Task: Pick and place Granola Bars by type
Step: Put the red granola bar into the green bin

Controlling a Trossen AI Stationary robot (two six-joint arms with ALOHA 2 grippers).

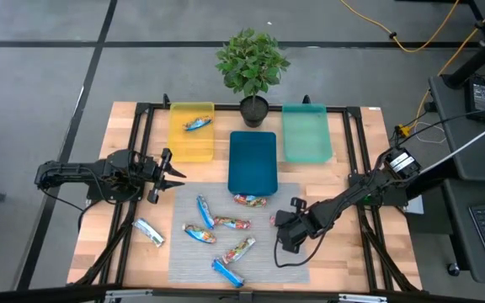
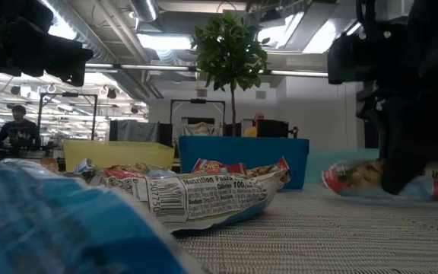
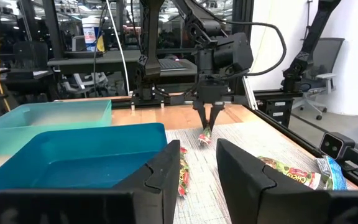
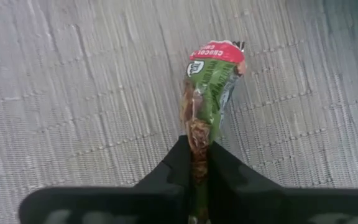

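Low view reads the most print: a silvery-white bar point(image 2: 204, 199) lies back-up on the grey mat point(image 2: 341, 236), showing a barcode and the words "Nutrition Facts" with a "100" in its heading; the smaller type is not legible; a red-orange bar point(image 2: 238, 168) sits just before the blue tray point(image 2: 242, 156), its lettering too small to read.

Right wrist view shows the right gripper point(image 4: 197, 163) pinched on a green-and-red wrapped bar point(image 4: 210, 81), the fingers nearly together around its middle; the wrapper is shiny and crinkled, green along the body with a red band at one end carrying white letters that I cannot read; the bar sticks out on both sides of the fingers and is over the mat's weave; whether it touches the mat I cannot tell.

In the high view that gripper point(image 1: 278, 220) is on the mat's right part, near the blue tray's near right corner; one bar point(image 1: 197, 124) lies in the yellow tray point(image 1: 179, 143) at the table's far edge; the teal tray point(image 1: 306, 135) stands at the far right; the other bars lie scattered over the mat's left and middle, one silvery-white bar point(image 1: 149, 231) off the mat towards the table's left edge.

The left gripper point(image 1: 173, 174) is near the left edge, beside the yellow tray, fingers narrowly apart, holding nothing.
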